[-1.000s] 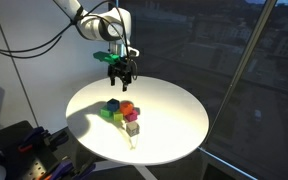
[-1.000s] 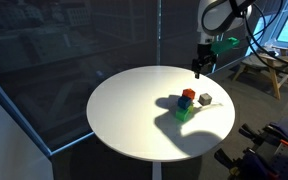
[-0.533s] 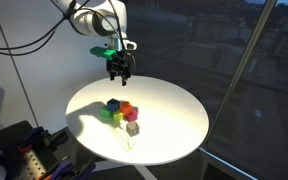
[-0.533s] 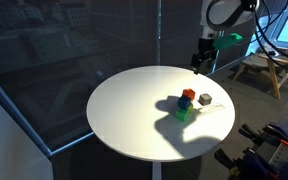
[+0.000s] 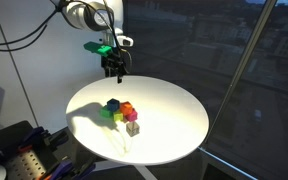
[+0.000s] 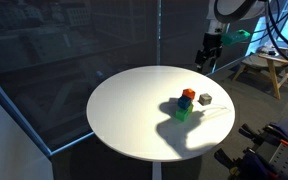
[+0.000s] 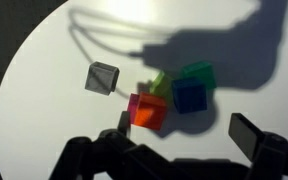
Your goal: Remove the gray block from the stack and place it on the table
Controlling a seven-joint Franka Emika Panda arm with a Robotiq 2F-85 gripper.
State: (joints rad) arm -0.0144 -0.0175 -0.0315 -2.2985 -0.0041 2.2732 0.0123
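The gray block (image 5: pixel 132 128) sits alone on the round white table (image 5: pixel 174 105), just beside the stack (image 5: pixel 118 110) of green, blue, orange and magenta cubes. In the other exterior view the gray block (image 6: pixel 205 99) lies to the right of the stack (image 6: pixel 186 104) on the table (image 6: pixel 129 110). My gripper (image 5: pixel 112 71) hangs open and empty high above the blocks. In the wrist view the gray block (image 7: pixel 102 77) lies left of the stack (image 7: pixel 169 97), apart from it, far below my open gripper (image 7: pixel 187 130).
The table edge drops off on all sides. A dark window wall stands behind the table. A wooden stool (image 6: pixel 259 68) and black equipment (image 5: pixel 19 150) stand on the floor nearby.
My gripper has risen and shifted slightly. The blocks have not moved.
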